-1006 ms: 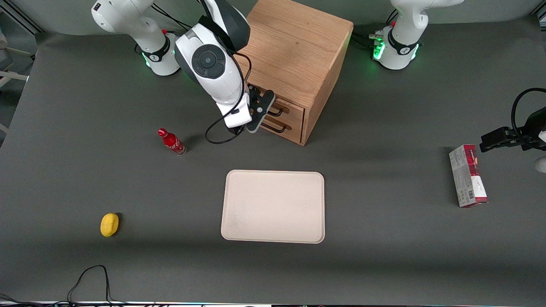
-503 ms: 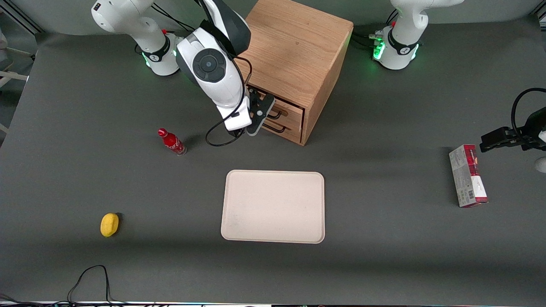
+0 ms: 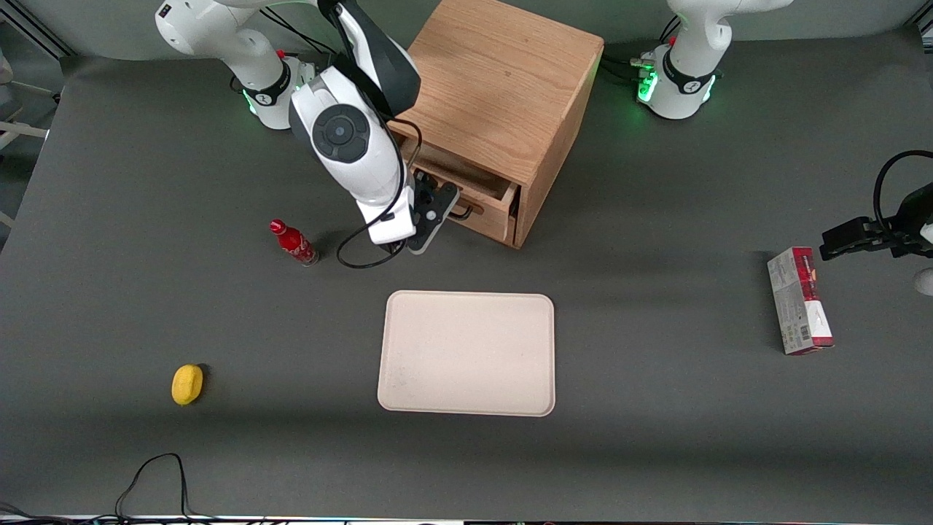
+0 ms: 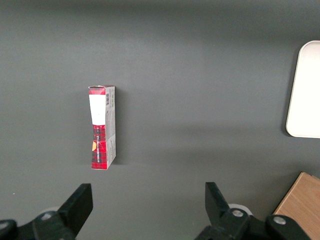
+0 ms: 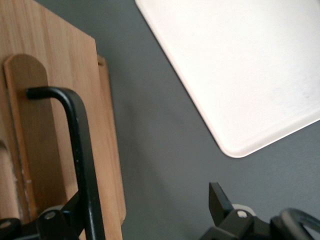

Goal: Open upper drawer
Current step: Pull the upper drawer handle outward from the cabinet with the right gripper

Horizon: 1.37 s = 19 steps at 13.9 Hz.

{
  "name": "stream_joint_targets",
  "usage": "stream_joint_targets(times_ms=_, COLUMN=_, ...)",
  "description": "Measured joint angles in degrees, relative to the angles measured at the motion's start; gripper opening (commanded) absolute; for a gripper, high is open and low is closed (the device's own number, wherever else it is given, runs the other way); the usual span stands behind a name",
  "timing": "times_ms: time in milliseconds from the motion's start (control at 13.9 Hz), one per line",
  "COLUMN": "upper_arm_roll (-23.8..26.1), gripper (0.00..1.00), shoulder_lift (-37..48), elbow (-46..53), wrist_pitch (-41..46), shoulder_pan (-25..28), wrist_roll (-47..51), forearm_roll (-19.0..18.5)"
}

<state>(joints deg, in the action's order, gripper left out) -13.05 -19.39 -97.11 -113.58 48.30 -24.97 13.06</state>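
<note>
The oak cabinet (image 3: 503, 87) stands between the two arm bases. Its upper drawer (image 3: 477, 195) is pulled partway out toward the front camera, showing its shallow inside, and it covers the lower drawer. My right gripper (image 3: 437, 209) sits at the drawer's black wire handle (image 3: 462, 214). In the right wrist view the gripper (image 5: 147, 207) is open. One finger is tucked between the handle (image 5: 82, 150) and the wooden drawer front (image 5: 50, 100). The other finger (image 5: 217, 197) stands well clear over the grey table.
A cream tray (image 3: 466, 354) lies nearer the front camera than the cabinet and shows again as the tray (image 5: 240, 65). A red bottle (image 3: 294, 243) stands beside the working arm. A yellow object (image 3: 187, 383) lies toward the working arm's end, a red box (image 3: 799, 300) toward the parked arm's.
The gripper has drawn back toward the front camera with the handle, and the upper drawer has slid out from flush to partly open.
</note>
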Motion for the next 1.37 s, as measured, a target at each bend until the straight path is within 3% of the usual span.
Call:
stream_joint_targets(times_ms=1078, upper_arm_roll=0.0, gripper=1.00, shoulder_lift=-10.8, elbow=15.9, wrist_pitch=7.6, shoulder_pan=-12.1, wrist_roll=-8.0, forearm_roll=0.0)
stream_joint_targets(times_ms=1365, upper_arm_roll=0.0, gripper=1.00, shoulder_lift=-12.9, elbow=19.3, wrist_pitch=9.0, shoulder_pan=-13.3, wrist_roll=-8.5, forearm_roll=0.2)
